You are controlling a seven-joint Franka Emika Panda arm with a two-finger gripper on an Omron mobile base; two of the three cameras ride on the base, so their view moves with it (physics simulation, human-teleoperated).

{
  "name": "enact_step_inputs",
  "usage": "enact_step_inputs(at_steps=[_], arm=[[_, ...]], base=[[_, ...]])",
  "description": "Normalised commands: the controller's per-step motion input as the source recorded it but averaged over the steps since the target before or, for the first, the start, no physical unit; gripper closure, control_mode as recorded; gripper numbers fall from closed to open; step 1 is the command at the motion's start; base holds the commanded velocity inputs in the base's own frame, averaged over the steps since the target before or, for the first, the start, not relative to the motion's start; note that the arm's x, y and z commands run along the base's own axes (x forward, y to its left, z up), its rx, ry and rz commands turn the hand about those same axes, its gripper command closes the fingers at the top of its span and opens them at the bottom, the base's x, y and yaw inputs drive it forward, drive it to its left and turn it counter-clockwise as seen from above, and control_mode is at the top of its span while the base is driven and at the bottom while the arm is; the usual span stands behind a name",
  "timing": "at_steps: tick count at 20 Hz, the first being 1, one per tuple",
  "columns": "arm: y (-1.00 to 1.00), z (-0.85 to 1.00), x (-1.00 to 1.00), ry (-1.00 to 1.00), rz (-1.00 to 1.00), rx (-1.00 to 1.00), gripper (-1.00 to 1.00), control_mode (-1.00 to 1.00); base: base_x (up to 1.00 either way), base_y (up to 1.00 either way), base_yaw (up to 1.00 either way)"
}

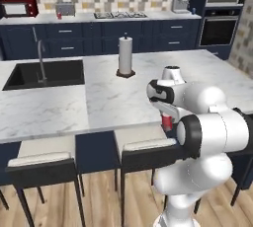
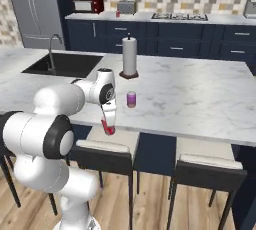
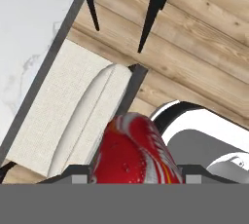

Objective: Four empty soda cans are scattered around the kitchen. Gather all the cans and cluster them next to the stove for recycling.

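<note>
Hand view: red soda can (image 3: 133,152) sits right between the tool's (image 3: 132,173) tips, clamped tight, hanging above a cushioned stool (image 3: 73,116) and the wood floor (image 3: 204,57).
Tool: in the right base view the tool (image 2: 108,127) points down off the near edge of the island bench (image 2: 200,99), gripping that same red soda can (image 2: 108,128); left base view has the red soda can (image 1: 167,121) peeking out beside the arm, tool (image 1: 168,121) pinched on it.
Stools: two in each base view, pushed in at the near side of the island, pale seats with dark backs, e.g. left stool (image 1: 47,159).
Purple can: one, upright on the island bench (image 2: 131,99), out in the open between the arm and the paper-towel roll (image 2: 130,56).
Sink: one black basin (image 1: 47,73) set into the island with a curved faucet (image 1: 40,56); can't see anything inside it.
Far can: one small red can (image 2: 118,13) on the back bench just beside the toaster (image 2: 127,7), left of the stove.
Stove: black cooktop (image 2: 179,17) on the back bench, well apart from the held can.
Can count: three visible, two red, one purple.
Back bench extras: one red microwave (image 1: 20,8), one coffee machine (image 1: 181,2).
Wall oven: one, far right (image 1: 220,26).
</note>
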Motion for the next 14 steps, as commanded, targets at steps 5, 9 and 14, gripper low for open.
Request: enact_step_inputs(at_steps=[5,9,14], arm=[[0.0,0.0,0.0,0.0,0.0,0.0,1.0,1.0],[0.0,0.0,0.0,0.0,0.0,0.0,1.0,1.0],[0.0,0.0,0.0,0.0,0.0,0.0,1.0,1.0]], base=[[0.0,-0.67,0.06],[0.0,-0.63,0.1],[0.01,-0.63,0.06]])
